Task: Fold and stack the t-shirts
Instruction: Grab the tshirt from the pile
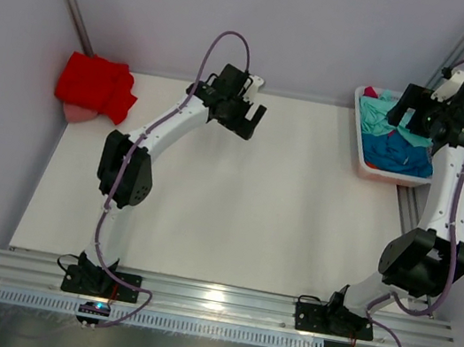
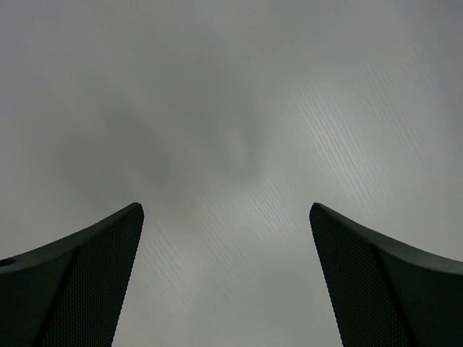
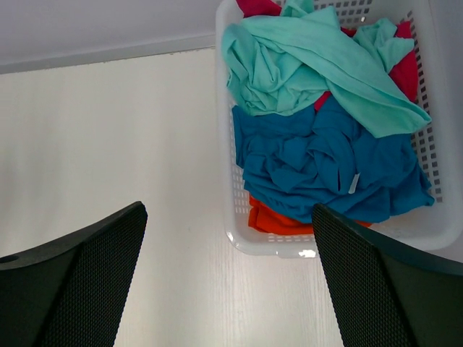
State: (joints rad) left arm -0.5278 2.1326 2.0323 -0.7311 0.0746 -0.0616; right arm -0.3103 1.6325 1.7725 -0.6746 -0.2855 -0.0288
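The white table (image 1: 238, 192) runs wide from left to right. A white slatted basket (image 1: 368, 168) sits at its far right corner, its long axis running front to back.

The blue t-shirt (image 3: 325, 166) is the biggest heap in the basket. It is crumpled across the near half with no clear axis, and a small pale tag (image 3: 353, 183) shows among its folds. The mint-teal t-shirt (image 3: 304, 65) lies behind and partly over it. It is bunched at the left, with one long fold slanting down toward the basket's right wall.

Well apart from these, a bright red t-shirt (image 1: 95, 85) lies in a loose bundle at the table's far left corner against the wall. The bundle is wider than it is deep, and its long axis runs roughly left to right. A paler pink cloth (image 1: 79, 113) peeks out beneath its near edge.

Crimson-pink cloth (image 3: 406, 72) shows in small patches at the back and right of the basket, under the mint-teal. A strip of orange-red cloth (image 3: 271, 218) pokes out below the blue at the near rim.

The right gripper (image 3: 228, 205) hangs above the basket with its fingers spread wide and nothing between them. The left gripper (image 2: 225, 206) is over the far middle of the table. It is spread just as wide, and only a plain grey surface shows between its fingers.
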